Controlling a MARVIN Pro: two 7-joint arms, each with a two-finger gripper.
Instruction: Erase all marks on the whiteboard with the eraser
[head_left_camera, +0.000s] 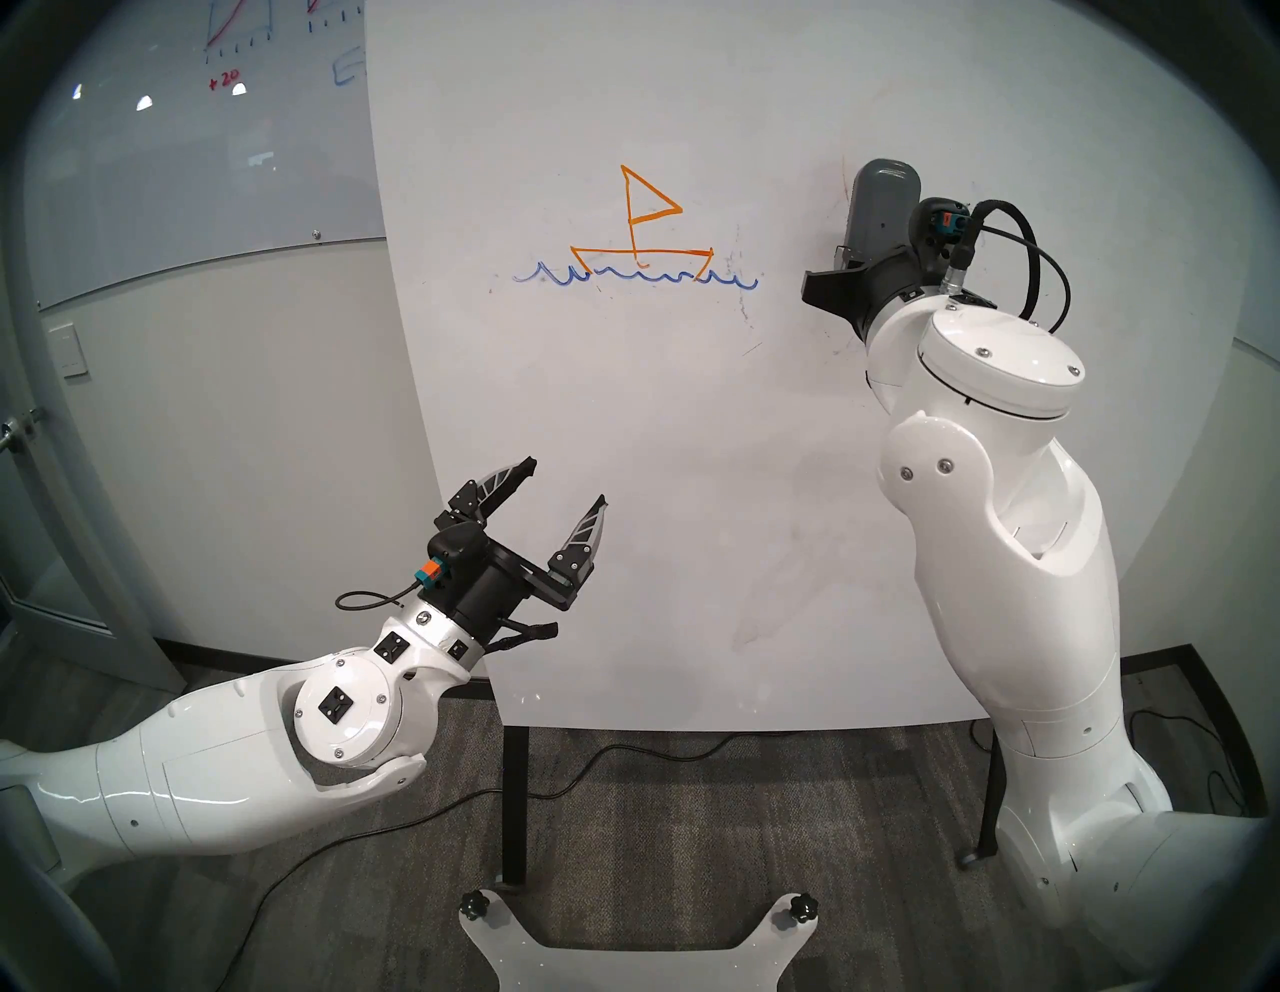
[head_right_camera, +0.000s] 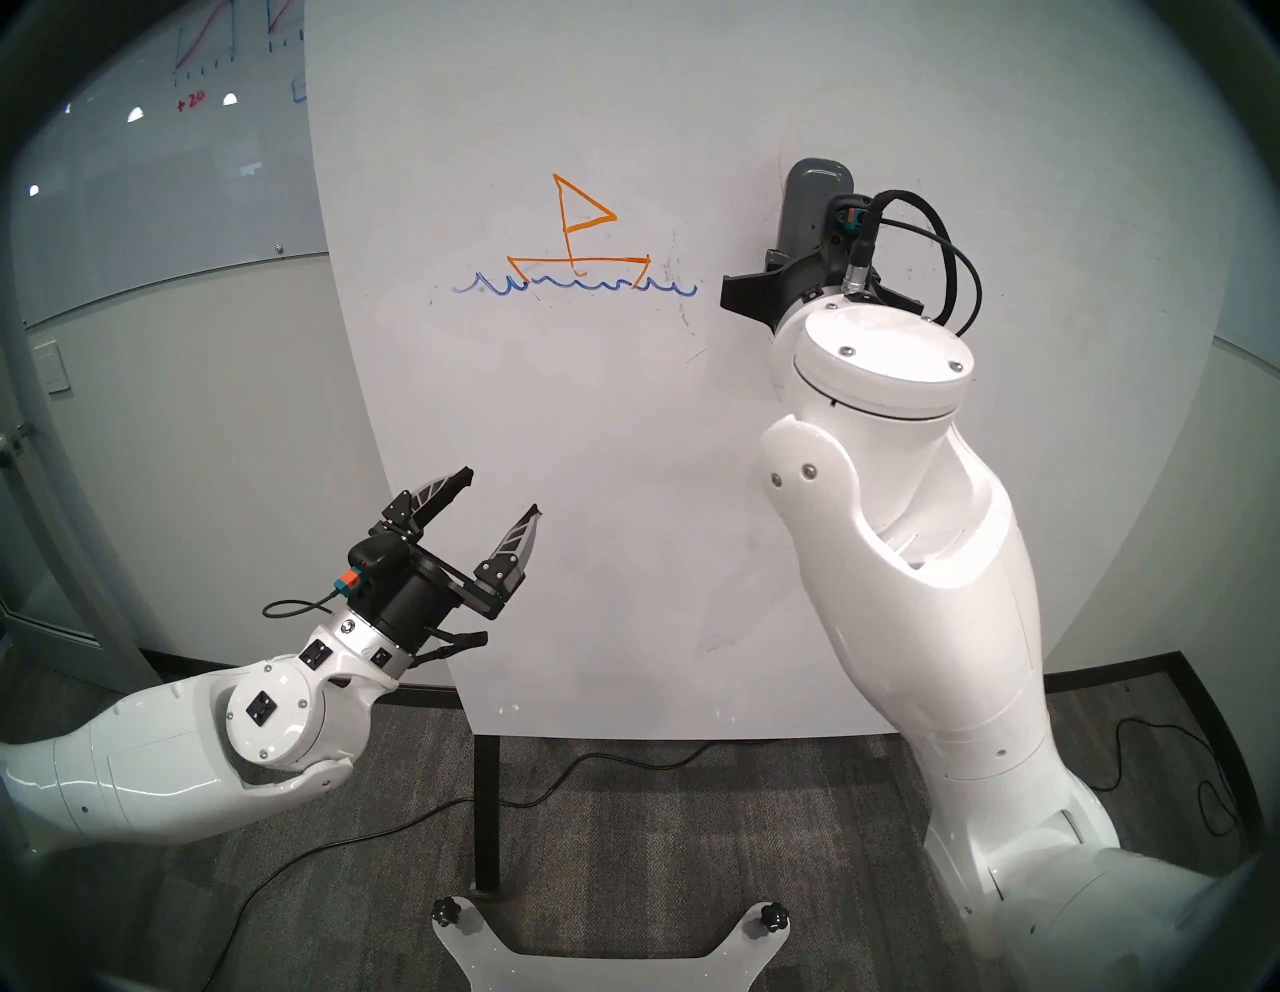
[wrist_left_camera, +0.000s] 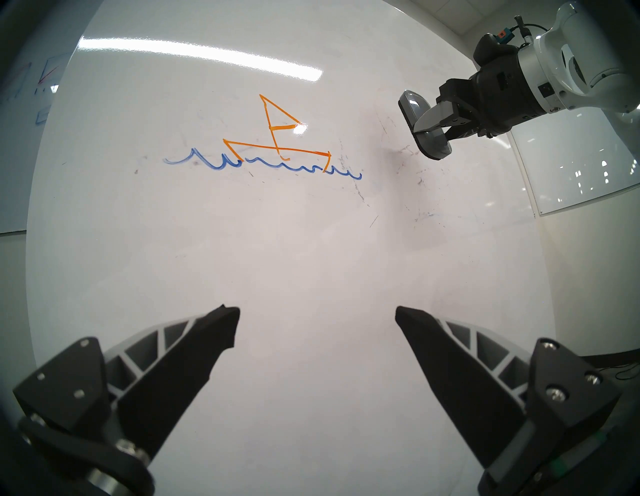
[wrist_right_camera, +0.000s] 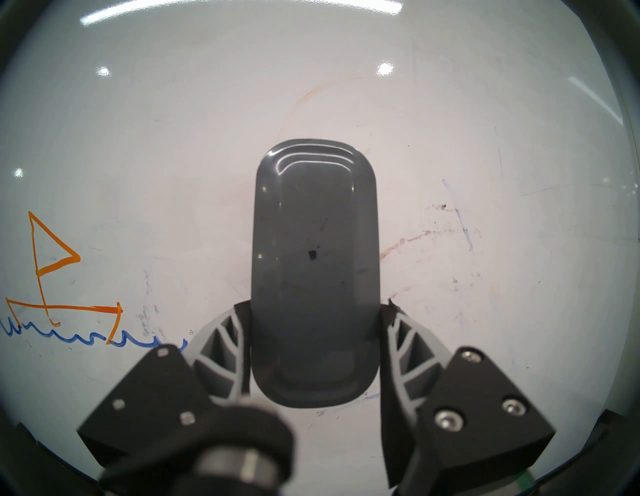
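While the left pincer (head_left_camera: 564, 488) hangs low and nearest the robot with its fingers spread wide and nothing between them, tips angled up toward the bare lower part of the whiteboard (head_left_camera: 692, 485), the right arm is raised, its forearm reaching roughly level at the board. Its right pincer (wrist_right_camera: 313, 332) is clamped on the lower half of the eraser (wrist_right_camera: 313, 263), one finger on each long side. That grey block looks light and stiff, with a smooth glossy plastic back that could slip, so gripping the long edges seems the sound hold. It stands upright, at or just off the board, to the right of the orange sailboat (head_left_camera: 641, 225) and blue wavy line (head_left_camera: 634, 278), which are untouched.
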